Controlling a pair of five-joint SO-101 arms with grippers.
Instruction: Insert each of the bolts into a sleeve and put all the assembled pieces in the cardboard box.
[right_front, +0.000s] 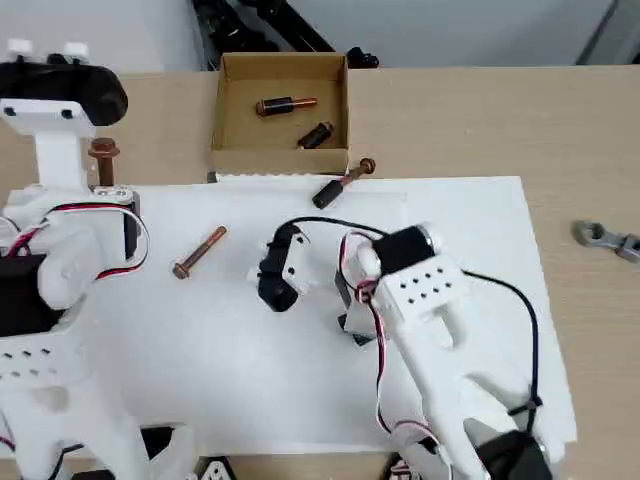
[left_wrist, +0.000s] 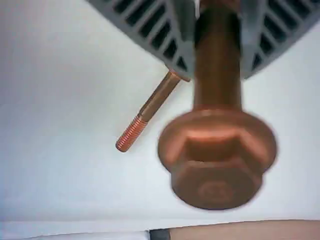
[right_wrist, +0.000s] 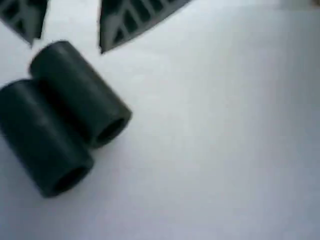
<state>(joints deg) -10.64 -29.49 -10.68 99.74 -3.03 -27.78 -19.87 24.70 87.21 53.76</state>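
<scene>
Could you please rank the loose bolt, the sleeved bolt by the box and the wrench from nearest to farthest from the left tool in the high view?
1. The loose bolt, on the white sheet beside the left tool.
2. The sleeved bolt, at the sheet's far edge before the cardboard box.
3. The wrench, on the bare table at the view's right edge.

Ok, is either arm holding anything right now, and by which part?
The left gripper holds a bolt by its shank, with the head sticking out free. The right gripper holds nothing; its jaws stand open near two black sleeves.
</scene>
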